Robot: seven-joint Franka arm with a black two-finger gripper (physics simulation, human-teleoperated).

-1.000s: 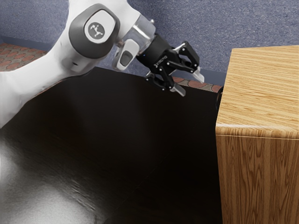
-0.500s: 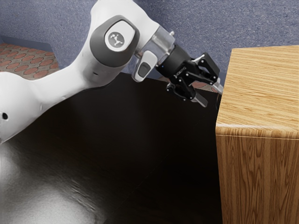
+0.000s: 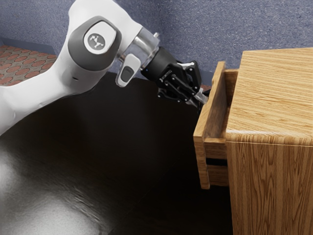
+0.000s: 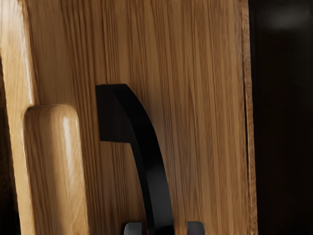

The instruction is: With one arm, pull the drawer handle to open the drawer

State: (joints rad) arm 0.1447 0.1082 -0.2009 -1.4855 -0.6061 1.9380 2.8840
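Evidently the claw clamps the black handle, the drawer jutting toward the exterior view's left.

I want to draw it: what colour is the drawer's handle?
The handle is black; the wrist view shows it best.

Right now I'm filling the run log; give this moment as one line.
gripper: at black curved handle | light wooden drawer: partly open | wooden cabinet: drawer front clear of it
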